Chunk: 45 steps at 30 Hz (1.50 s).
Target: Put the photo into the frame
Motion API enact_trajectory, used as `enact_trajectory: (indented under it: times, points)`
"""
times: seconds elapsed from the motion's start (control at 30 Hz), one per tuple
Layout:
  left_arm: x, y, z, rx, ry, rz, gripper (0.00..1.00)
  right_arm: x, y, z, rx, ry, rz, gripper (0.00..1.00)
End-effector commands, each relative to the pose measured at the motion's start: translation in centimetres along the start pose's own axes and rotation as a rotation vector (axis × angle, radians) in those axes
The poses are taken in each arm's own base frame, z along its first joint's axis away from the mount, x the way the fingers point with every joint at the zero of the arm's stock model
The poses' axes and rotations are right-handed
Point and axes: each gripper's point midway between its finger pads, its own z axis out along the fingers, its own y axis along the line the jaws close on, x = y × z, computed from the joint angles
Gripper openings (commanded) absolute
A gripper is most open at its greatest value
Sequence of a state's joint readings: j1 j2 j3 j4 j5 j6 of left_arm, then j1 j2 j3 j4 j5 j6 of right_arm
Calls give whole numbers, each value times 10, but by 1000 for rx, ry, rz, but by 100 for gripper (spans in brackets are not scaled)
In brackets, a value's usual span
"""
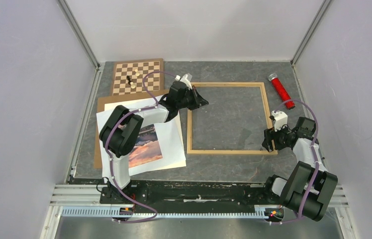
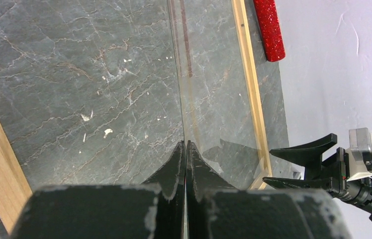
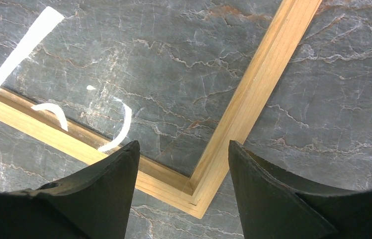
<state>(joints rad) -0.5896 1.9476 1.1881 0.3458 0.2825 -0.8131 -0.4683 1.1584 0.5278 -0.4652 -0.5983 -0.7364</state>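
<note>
— Where's the photo (image 1: 146,149)?
— On white paper (image 1: 171,149) by the table's (image 1: 224,167) front left edge, the frame (image 1: 226,84) to its right.
— Jaws?
— Left gripper (image 1: 205,103) pressed together; right gripper (image 3: 184,144) spread above the frame's corner.

Lab test cell: white enclosure walls (image 1: 199,25), aluminium base rail (image 1: 199,212), grey tabletop (image 1: 224,169).

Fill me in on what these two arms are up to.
The arms are working at getting the photo into the frame, and it is not in yet. The photo lies on white sheets left of the frame, partly under the left arm. The left gripper is shut, just inside the frame's far left corner. The right gripper hovers open over its near right corner. Neither holds the photo.
</note>
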Motion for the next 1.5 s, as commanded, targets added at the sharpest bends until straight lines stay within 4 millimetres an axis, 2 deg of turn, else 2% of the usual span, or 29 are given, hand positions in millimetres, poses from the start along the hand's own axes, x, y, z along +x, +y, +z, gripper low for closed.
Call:
enact_trajectory:
  times: [0.0,0.23,0.43,0.63,0.8,1.03,1.23,1.37,1.47]
  points:
    - [-25,-30,0,83,-69,91,2,-17,-8,-3,13,-44,-32,68]
    - [-21,-31,2,107,-75,86,2,-38,-19,-6,51,-91,19,68]
    - [-19,-35,1,133,-73,91,2,-63,-40,-11,138,-163,82,69]
    - [-16,-30,1,116,-65,112,2,-99,-67,-12,270,-251,138,69]
    - [-15,-28,0,105,-56,135,2,-142,-87,-6,381,-336,140,68]
    - [-11,-24,-1,88,-34,165,2,-197,-120,19,481,-426,176,67]
    - [-8,-23,-1,84,-10,167,2,-240,-148,60,526,-423,132,66]
    - [-5,-20,-2,78,-1,179,2,-259,-162,89,544,-401,102,66]
    - [-4,-20,-3,74,4,181,2,-262,-169,106,559,-375,87,66]
